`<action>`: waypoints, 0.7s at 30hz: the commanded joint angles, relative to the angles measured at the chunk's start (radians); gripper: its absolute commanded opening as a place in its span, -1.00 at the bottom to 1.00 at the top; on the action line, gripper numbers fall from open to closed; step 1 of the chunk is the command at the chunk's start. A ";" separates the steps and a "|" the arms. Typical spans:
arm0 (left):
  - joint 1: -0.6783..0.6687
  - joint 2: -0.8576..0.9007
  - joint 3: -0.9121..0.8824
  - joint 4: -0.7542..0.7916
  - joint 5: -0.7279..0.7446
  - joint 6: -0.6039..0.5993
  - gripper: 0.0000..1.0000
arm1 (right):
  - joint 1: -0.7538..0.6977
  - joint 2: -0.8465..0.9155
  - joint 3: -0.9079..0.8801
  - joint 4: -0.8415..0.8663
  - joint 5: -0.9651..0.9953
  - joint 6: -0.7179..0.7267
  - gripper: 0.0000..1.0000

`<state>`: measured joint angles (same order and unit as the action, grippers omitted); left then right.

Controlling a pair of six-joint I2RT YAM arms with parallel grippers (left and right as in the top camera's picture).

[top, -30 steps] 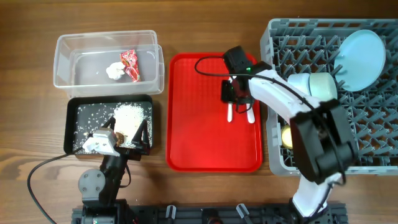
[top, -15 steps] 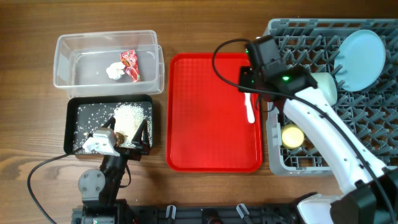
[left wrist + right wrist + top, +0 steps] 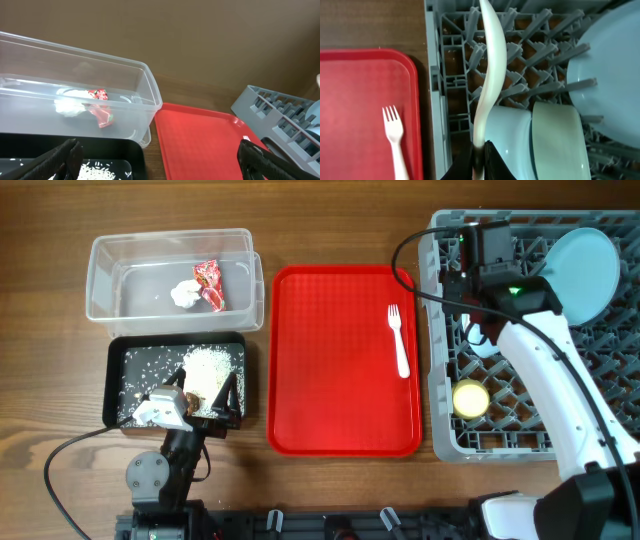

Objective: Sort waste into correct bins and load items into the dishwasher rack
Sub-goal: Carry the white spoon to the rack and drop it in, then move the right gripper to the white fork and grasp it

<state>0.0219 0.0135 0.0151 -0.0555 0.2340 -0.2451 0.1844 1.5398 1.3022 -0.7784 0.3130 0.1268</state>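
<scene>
The right gripper [image 3: 479,158] is clamped on the spoon [image 3: 490,75] above the rack [image 3: 435,100], the fork [image 3: 399,340] lies on the red tray [image 3: 330,390], and the left gripper [image 3: 160,160] hangs with fingers apart over the black tray [image 3: 30,144]

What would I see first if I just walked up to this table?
The big red tray in the middle, holding just one white fork near its right edge. Next, the right gripper pinching a white spoon above the grey dishwasher rack on the right, where a light-blue plate leans.
</scene>
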 commanded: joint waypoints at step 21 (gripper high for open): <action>0.008 -0.011 -0.009 0.003 0.001 0.003 1.00 | 0.169 -0.026 -0.002 0.006 -0.359 0.039 0.15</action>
<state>0.0219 0.0135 0.0151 -0.0555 0.2340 -0.2447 0.2771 1.4975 1.3022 -0.7654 0.0143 0.1043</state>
